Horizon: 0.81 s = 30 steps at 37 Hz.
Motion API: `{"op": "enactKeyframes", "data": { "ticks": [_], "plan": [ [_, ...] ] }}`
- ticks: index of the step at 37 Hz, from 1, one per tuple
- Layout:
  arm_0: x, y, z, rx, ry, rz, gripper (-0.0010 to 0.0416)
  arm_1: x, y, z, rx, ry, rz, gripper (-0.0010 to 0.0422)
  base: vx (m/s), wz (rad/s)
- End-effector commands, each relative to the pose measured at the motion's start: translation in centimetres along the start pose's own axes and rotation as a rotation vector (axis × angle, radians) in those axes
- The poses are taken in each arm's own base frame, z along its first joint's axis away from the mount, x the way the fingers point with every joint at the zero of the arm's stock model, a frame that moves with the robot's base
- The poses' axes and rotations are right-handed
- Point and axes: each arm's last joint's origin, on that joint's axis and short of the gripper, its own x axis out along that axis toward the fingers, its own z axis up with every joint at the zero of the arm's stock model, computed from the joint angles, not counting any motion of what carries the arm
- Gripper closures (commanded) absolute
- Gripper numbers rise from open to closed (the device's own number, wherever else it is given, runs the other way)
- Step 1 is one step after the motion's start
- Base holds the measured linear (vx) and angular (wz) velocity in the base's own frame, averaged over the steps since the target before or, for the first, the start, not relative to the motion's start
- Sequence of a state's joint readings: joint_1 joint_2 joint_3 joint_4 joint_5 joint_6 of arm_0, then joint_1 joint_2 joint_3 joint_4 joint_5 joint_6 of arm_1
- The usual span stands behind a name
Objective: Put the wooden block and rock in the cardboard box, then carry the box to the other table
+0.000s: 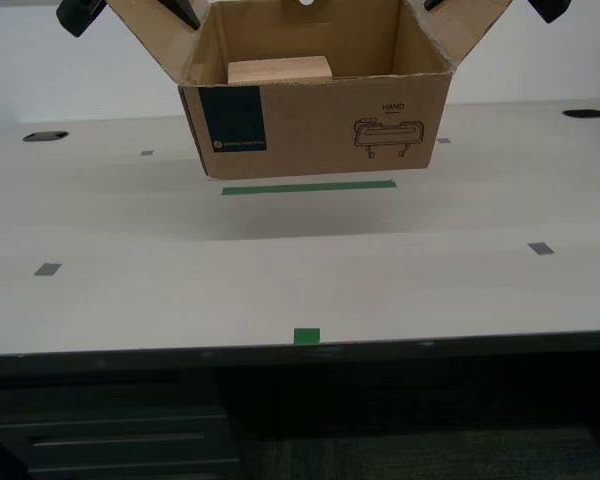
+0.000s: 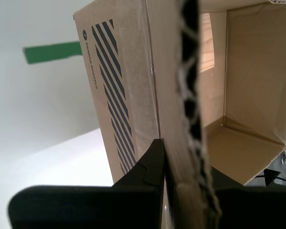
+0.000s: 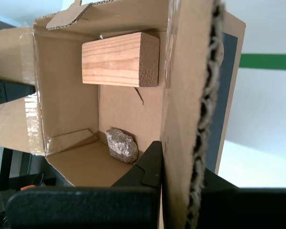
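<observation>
Between both pincers' jaws, the cardboard box [image 1: 320,120] hangs by its flaps.

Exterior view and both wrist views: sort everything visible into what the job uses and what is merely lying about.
Job things:
- cardboard box, lifted clear of the desk
- wooden block, inside the box
- rock, inside the box
- my first gripper and my second gripper, each clamped on a box wall

Just there:
- off-white desk
- green tape strip
- small green tape square
- grey tape squares
</observation>
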<state>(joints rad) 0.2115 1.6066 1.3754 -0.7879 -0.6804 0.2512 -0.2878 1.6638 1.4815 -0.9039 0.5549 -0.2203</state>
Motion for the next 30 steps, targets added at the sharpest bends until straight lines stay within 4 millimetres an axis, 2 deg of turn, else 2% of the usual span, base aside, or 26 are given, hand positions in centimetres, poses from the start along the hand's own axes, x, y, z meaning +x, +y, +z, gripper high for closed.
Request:
{"op": "enactKeyframes", "data": {
  "ticks": [1,18,30],
  "plan": [
    [0.13,-0.06,0.05,0.001,0.002,0.0,0.0406,-0.07,-0.12,0.04,-0.011,-0.005,-0.008,0.0413,-0.132,-0.062],
    [0.21,-0.16,0.16,-0.002,-0.004,0.0,0.0407,-0.08,-0.15,0.16,-0.058,-0.015,-0.011,0.0413,-0.132,-0.029],
    [0.25,-0.13,-0.03,0.01,0.012,-0.003,0.0407,-0.08,-0.16,0.19,-0.005,-0.018,-0.012,0.0413,-0.1,0.017]
  ]
}}
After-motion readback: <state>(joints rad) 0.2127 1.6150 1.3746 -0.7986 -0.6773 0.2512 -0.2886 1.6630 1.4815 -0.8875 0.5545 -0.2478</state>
